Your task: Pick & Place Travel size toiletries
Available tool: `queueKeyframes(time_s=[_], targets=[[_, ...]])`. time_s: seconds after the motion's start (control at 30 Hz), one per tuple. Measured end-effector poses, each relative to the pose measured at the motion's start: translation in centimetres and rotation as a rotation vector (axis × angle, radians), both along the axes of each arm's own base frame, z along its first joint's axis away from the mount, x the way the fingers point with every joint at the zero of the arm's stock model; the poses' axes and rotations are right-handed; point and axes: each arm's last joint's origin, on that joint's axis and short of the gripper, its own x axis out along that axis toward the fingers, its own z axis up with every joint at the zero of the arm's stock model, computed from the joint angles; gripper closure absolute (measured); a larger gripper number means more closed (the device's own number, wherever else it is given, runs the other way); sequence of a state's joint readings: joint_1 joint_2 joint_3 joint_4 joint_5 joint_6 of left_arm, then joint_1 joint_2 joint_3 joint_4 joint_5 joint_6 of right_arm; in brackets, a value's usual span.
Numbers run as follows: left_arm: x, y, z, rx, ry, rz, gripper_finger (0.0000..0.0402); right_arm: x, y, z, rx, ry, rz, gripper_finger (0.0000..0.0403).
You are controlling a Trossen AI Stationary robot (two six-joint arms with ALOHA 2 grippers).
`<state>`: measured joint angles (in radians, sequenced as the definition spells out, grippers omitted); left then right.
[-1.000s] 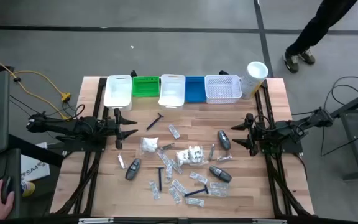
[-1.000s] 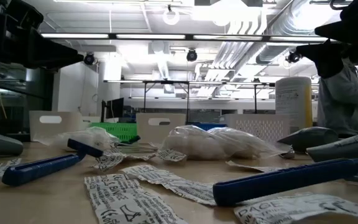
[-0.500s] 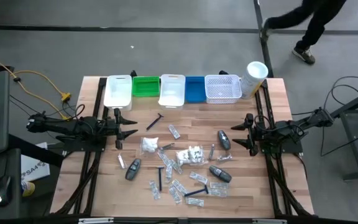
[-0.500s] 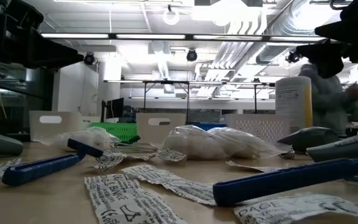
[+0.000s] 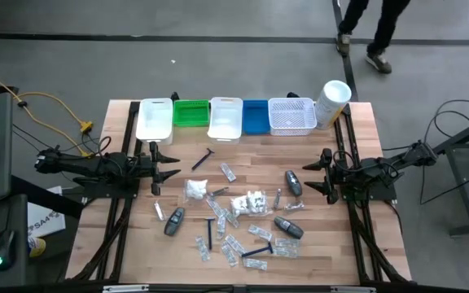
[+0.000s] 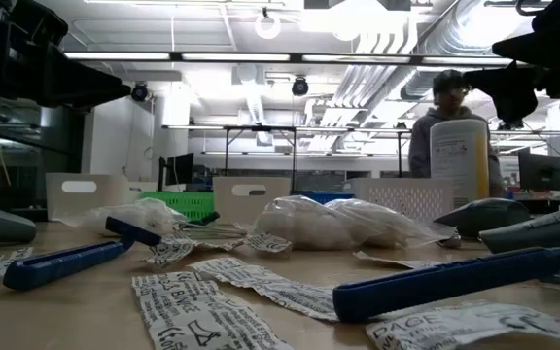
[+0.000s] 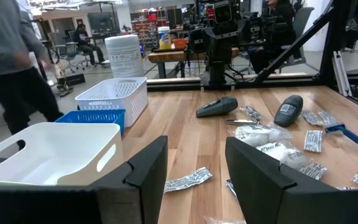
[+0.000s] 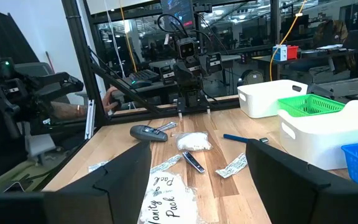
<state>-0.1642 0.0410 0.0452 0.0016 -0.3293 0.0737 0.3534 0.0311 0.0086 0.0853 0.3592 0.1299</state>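
- Looking straight down in the high view, the travel size toiletries (image 5: pixel 234 213) lie scattered over the middle of the table (image 5: pixel 365 130); a row of bins (image 5: pixel 225 116) and a white canister (image 5: pixel 333 100) line the 12 o'clock edge. The left gripper (image 5: pixel 155 163) waits at 9 o'clock and the right gripper (image 5: pixel 326 173) at 3 o'clock, both clear of the items, each with fingers parted and empty. A dark blue razor (image 5: pixel 203 159) runs from 1 to 7 o'clock; a blue razor (image 5: pixel 210 233) runs 12 to 6. The person (image 5: pixel 365 28) beyond the table has walked leftward since a second ago; nothing on the table has shifted.
- In the low view, two blue razor handles (image 6: pixel 61 262) lie nearly flat among printed sachets (image 6: pixel 192 309); a bagged white bundle (image 6: pixel 333 224) partly hides the bins behind.
- The left wrist view shows parted fingers (image 7: pixel 148 168) holding nothing, a white bin (image 7: pixel 48 152) close ahead.
- The right wrist view likewise shows spread, empty fingers (image 8: pixel 126 171).
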Motion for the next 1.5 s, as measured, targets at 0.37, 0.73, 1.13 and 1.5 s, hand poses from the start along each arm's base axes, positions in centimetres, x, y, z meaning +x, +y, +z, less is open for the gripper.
queueKeyframes(time_s=[0.37, 0.73, 1.13, 1.5], targets=[[0.0, 0.0, 0.0, 0.0, 0.0, 0.0, 0.0239, 0.0, 0.0, 0.0, 0.0, 0.0, 0.0, 0.0147], [0.0, 0.0, 0.0, 0.0, 0.0, 0.0, 0.0239, 0.0, -0.01, -0.04, -0.183, 0.006, -0.016, 0.0147], [0.0, 0.0, 0.0, 0.0, 0.0, 0.0, 0.0239, -0.04, -0.01, 0.44, -0.129, -0.043, -0.012, 0.0147], [0.0, 0.0, 0.01, 0.0, 0.0, 0.0, 0.0239, -0.05, -0.02, 0.57, -0.05, -0.057, -0.007, 0.0147]])
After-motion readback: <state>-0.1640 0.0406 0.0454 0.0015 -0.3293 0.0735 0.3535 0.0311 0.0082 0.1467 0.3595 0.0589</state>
